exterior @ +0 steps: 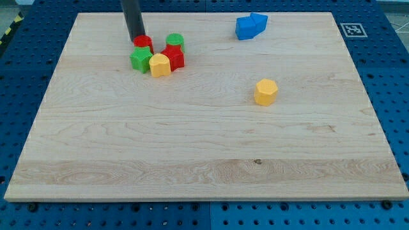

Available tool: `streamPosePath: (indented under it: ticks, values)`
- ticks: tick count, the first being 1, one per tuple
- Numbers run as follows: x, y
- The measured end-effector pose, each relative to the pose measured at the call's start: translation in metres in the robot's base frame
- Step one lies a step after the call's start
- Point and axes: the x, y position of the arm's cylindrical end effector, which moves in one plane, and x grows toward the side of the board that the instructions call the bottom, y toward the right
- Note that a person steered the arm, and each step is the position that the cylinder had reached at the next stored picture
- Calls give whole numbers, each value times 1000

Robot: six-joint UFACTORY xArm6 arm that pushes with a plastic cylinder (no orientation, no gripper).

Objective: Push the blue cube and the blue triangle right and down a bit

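The blue cube [245,28] and the blue triangle [259,21] lie touching each other near the view's top, right of the middle, the triangle on the cube's upper right. My rod comes down at the view's upper left; my tip [137,40] rests just left of a red cylinder [143,43], far left of the two blue blocks.
A cluster sits by my tip: a green cylinder [174,41], a green star-like block [140,59], a yellow block [160,65] and a red block [174,57]. A yellow hexagonal block [265,91] lies alone below the blue blocks. The wooden board [204,160] has blue pegboard around it.
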Motion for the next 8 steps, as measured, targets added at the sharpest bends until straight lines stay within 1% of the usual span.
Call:
streamPosePath:
  ticks: [1,2,3,5,7,8]
  values:
    - [-27,0]
    - [-60,13]
    - [-74,41]
    - [-75,53]
    - [-77,118]
    - [-78,164]
